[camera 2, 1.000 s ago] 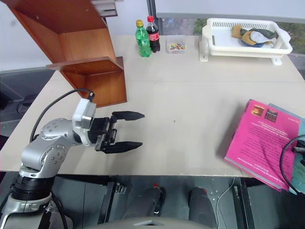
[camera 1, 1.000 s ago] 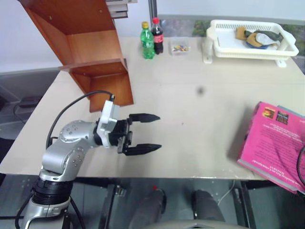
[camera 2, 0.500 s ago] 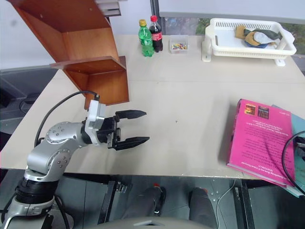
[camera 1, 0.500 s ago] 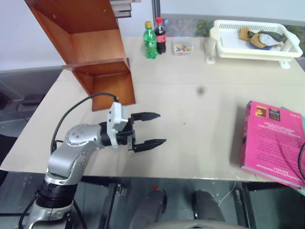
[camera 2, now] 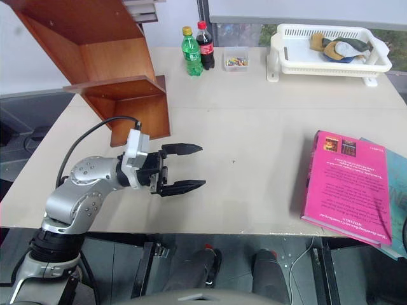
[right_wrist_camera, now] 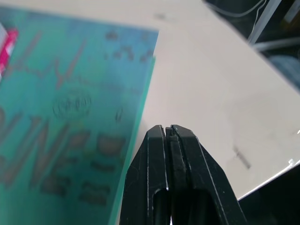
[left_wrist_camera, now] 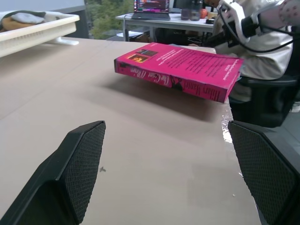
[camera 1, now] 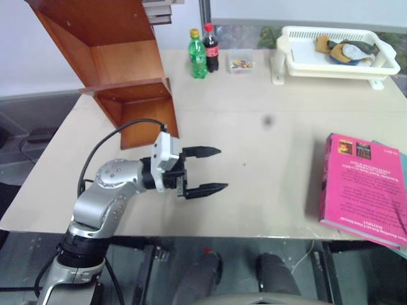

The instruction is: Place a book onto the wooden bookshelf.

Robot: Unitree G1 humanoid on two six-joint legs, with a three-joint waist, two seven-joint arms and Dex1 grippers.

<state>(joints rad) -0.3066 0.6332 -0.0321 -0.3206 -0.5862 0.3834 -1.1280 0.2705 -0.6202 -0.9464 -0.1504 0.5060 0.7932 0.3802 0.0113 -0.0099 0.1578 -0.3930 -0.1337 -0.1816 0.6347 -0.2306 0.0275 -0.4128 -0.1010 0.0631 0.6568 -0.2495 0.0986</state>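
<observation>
Two claws: left claw (camera 1: 205, 171) wide open (empty); right claw (right_wrist_camera: 168, 133) shut, seemingly empty.

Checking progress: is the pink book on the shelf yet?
No, the book lies flat on the table, far from the shelf.

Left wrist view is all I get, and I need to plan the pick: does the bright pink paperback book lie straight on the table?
Observer: No. The bright pink paperback book lies on a teal-blue book at the beige table's right edge.
Operator: Where is the right gripper?
Observer: The right gripper, jaws shut, hangs over the teal book's edge.
Operator: And the shelf?
Observer: The reddish-brown wooden bookshelf stands at the far left, beyond the open left gripper.
</observation>
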